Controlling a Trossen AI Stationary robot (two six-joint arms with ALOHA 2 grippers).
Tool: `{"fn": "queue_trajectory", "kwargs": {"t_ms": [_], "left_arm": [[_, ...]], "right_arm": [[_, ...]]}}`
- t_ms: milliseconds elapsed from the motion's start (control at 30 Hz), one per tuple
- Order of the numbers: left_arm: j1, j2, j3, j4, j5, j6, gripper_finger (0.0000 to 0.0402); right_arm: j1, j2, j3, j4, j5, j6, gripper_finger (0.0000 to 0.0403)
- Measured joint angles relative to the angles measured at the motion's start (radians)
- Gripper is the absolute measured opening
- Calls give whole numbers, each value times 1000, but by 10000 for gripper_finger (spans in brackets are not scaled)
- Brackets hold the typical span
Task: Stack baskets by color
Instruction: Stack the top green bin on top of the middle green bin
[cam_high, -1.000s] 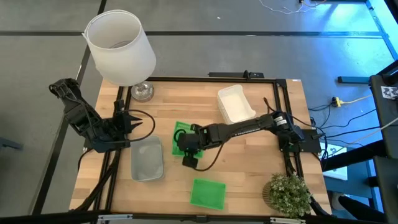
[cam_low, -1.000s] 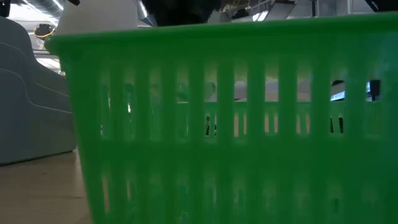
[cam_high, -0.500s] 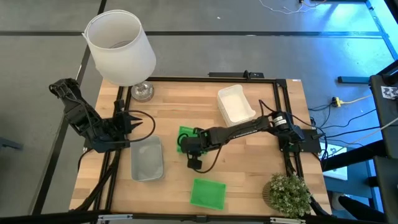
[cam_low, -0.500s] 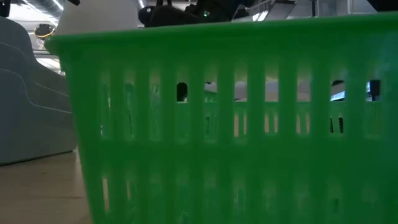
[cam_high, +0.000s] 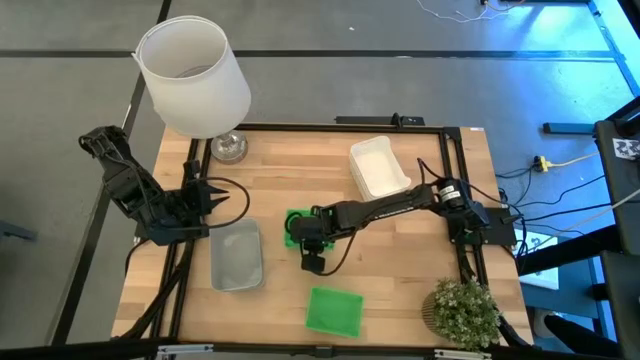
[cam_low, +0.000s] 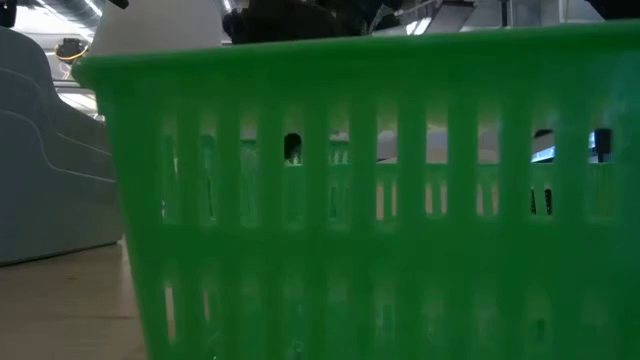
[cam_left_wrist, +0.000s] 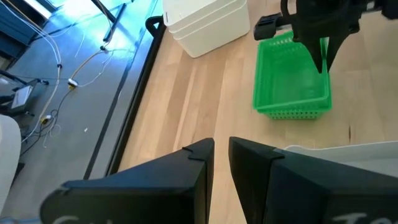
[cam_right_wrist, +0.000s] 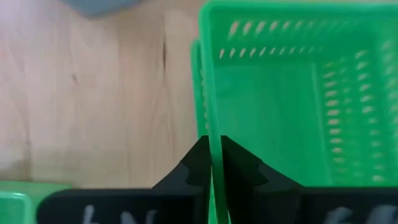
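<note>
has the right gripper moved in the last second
Yes. In the high view the right gripper has lowered slightly, its fingers on the green basket's wall.

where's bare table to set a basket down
Free: between the white stack and lamp base; between the front green basket and plant. Crowded: mid-table, right claw on a green basket beside the grey stack.
</note>
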Motion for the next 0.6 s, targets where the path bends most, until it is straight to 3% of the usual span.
{"fn": "queue_trajectory", "kwargs": {"t_ms": [300, 600], "left_arm": [[0, 0, 0, 0, 2, 0, 41], [0, 0, 0, 0, 2, -4, 41]], "right_arm": [[0, -2, 121, -44, 1, -25, 32], [0, -2, 109, -69, 1, -26, 32]]}}
